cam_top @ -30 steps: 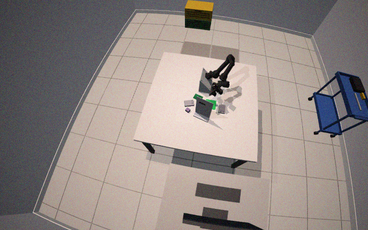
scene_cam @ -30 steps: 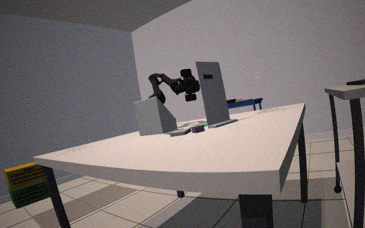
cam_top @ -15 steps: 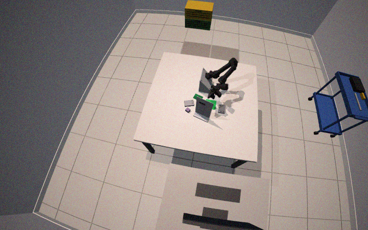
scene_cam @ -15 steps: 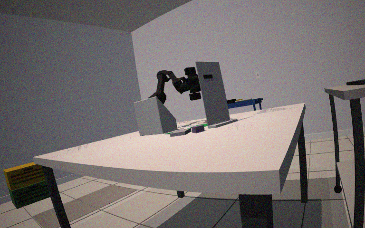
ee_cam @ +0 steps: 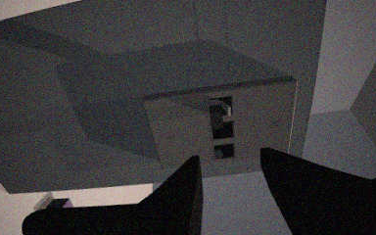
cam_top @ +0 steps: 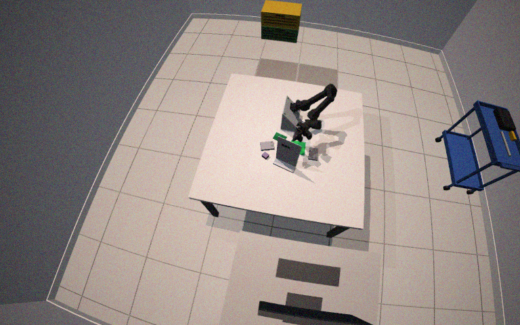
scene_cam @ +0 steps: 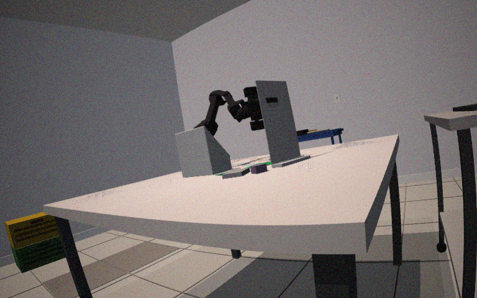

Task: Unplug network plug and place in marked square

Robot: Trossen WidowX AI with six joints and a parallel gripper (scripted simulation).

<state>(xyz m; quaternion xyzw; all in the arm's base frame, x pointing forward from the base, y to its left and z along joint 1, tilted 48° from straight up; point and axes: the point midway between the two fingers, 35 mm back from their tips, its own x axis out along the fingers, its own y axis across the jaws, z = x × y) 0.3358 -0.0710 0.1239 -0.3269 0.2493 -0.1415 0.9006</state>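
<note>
At the panel's sockets, a parted pair of fingers

Before the upright panel (cam_top: 288, 154) (scene_cam: 281, 127) (ee_cam: 269, 44), the gripper (cam_top: 298, 138) (scene_cam: 253, 107) (ee_cam: 230, 160) stands moderately open, with nothing between its fingers. The plug seems to sit in the upper opening of the socket block (ee_cam: 264, 117), where a pale detail shows; darkness hides its outline and tab.

I judge it light, with a stiff, smooth body and a thin, springy tab that could snap under a rough push. Press the tab, grip the body's sides squarely and draw straight out, since a skewed pull may jam.

Green marking (cam_top: 302, 147) (scene_cam: 266, 163) shows on the pale table (cam_top: 238, 172) (scene_cam: 204, 203), near a purple block (cam_top: 265, 155) (scene_cam: 259, 168) (ee_cam: 67, 203). Beyond, a blue cart (cam_top: 462, 160) (scene_cam: 317, 136) stands on the tiled floor (cam_top: 166, 225) (scene_cam: 137, 258).
</note>
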